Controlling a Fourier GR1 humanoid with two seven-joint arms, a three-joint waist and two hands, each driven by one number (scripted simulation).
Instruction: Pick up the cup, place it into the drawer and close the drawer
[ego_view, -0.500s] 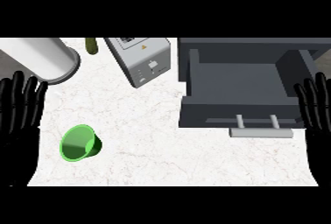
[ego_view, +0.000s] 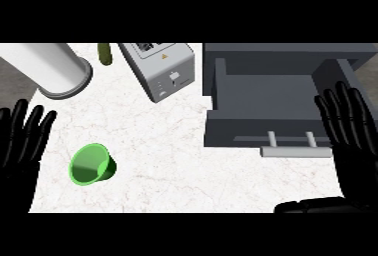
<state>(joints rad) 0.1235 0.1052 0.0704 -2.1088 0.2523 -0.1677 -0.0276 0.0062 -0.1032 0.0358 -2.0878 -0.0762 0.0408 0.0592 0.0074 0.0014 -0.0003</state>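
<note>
Both hands, left hand (ego_view: 26, 137) and right hand (ego_view: 347, 120), rest open, holding nothing. On the table (ego_view: 184, 165) the green cup (ego_view: 91, 165) lies tipped near the left hand, well apart from the open drawer (ego_view: 273, 100). It looks light, stiff and smooth; grasping round its wall seems best.

cup (ego_view: 91, 165) on counter (ego_view: 184, 165), left of open drawer (ego_view: 273, 100)

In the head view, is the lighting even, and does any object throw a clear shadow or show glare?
Head view: light is flat and even across the counter; the green cup casts almost no shadow; the open drawer is darker inside along its walls; no strong glare, only a soft sheen on the white cylinder; both black hands show little surface detail.
</note>
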